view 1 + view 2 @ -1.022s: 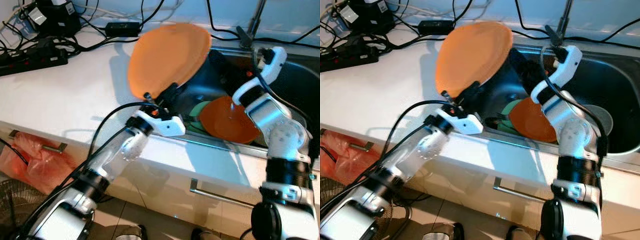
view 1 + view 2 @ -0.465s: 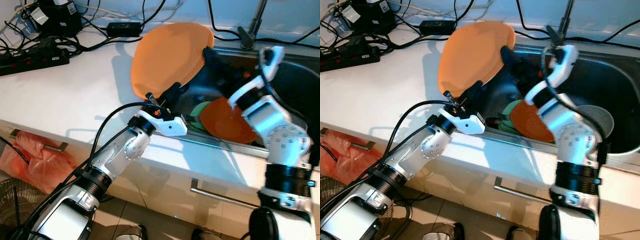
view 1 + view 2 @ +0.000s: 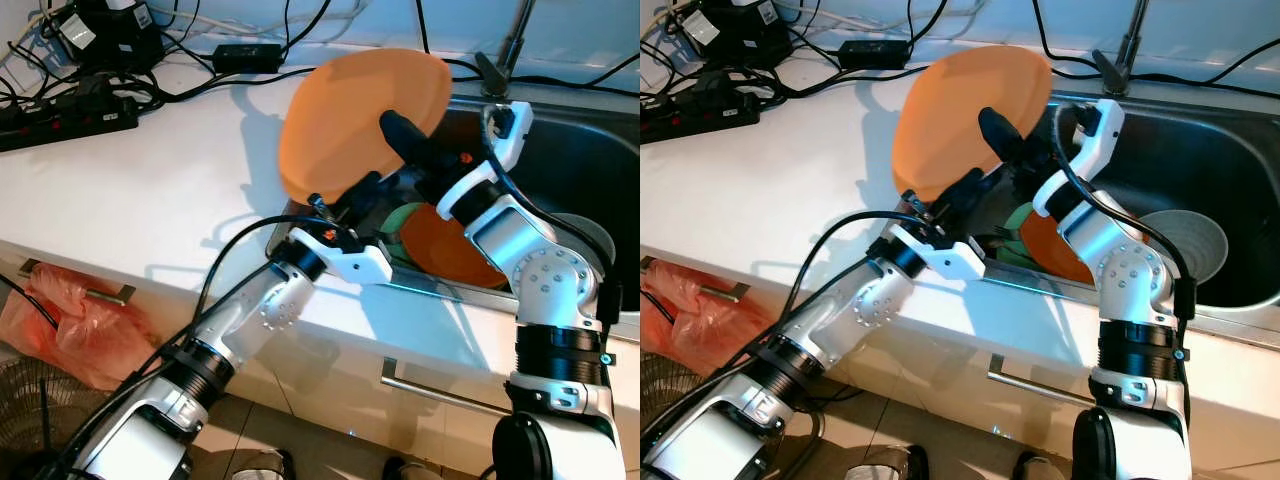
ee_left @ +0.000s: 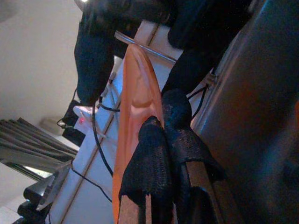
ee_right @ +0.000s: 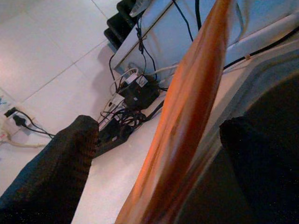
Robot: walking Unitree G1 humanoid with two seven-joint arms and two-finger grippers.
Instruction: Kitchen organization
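My left gripper (image 3: pixel 352 193) is shut on the lower rim of a large orange plate (image 3: pixel 350 125) and holds it upright over the counter's edge beside the sink (image 3: pixel 600 120). In the left wrist view its fingertips (image 4: pixel 156 140) pinch the plate's (image 4: pixel 135 107) thin edge. My right gripper (image 3: pixel 418 140) stands open at the plate's sink-side rim, one black finger (image 3: pixel 405 135) across the plate's front. In the right wrist view the plate's edge (image 5: pixel 196 107) runs between the two spread fingers (image 5: pixel 51 177), with gaps on both sides.
In the sink lie a second orange plate (image 3: pixel 455 245), something green (image 3: pixel 400 215) and a grey bowl (image 3: pixel 1185 240). A faucet base (image 3: pixel 497 65) stands behind. A power strip (image 3: pixel 60 115) and cables crowd the far-left counter. Below are a drawer handle (image 3: pixel 440 395) and a red bag (image 3: pixel 60 320).
The left arm has carried the orange plate to the right, toward the sink. The right gripper has shifted to the left and now straddles the plate's rim.
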